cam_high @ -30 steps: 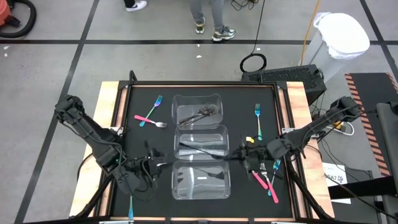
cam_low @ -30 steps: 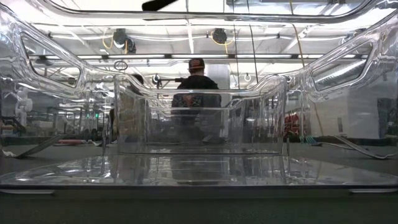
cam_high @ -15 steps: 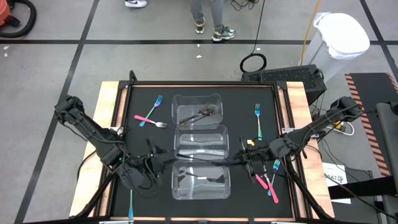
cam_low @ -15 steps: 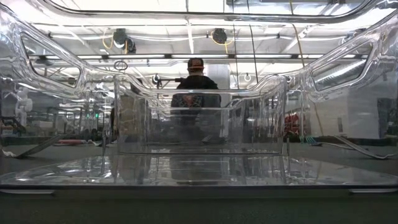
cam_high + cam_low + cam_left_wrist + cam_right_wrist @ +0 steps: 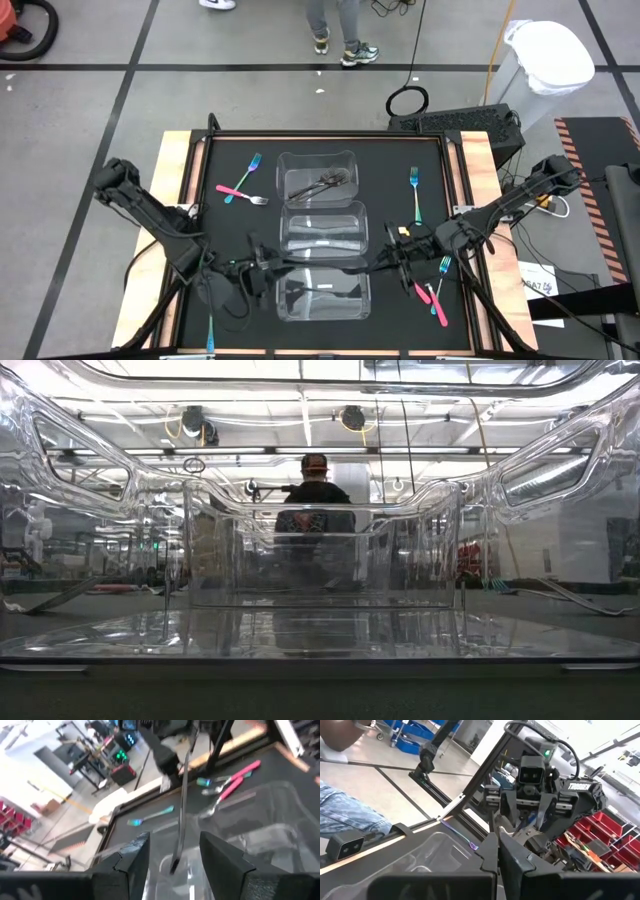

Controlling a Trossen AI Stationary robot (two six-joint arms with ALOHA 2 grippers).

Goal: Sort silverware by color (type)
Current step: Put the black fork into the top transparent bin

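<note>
A dark grey knife [image 5: 330, 264] hangs level above the seam between the middle container [image 5: 322, 230] and the near container [image 5: 322, 290]. My right gripper [image 5: 392, 260] [image 5: 498, 845] is shut on its right end. My left gripper [image 5: 262, 272] [image 5: 175, 840] is open, one finger on either side of the knife's free end [image 5: 173, 865], without touching it. The far container [image 5: 317, 178] holds dark forks. Loose on the black mat lie a pink and a teal fork [image 5: 240, 187], a blue fork [image 5: 415, 195] and pink forks [image 5: 428, 295]. The low view shows neither gripper. My right gripper pinches the dark knife's right end [image 5: 499, 831] between its two shut fingers. It comes level from the table's right, and the knife runs on in line with the fingers toward the left arm. The knife is lifted clear, lying level above the containers.
Three clear containers stand in a row down the mat's middle. A teal fork [image 5: 443, 268] lies by the right gripper, another [image 5: 210, 340] at the near edge. A person [image 5: 315, 510] stands beyond the far edge; legs [image 5: 335, 30] show in the high view.
My left gripper has moved toward the table's right, from beside the near container up to the free end of the knife. The right gripper has stayed almost in place with the knife.
</note>
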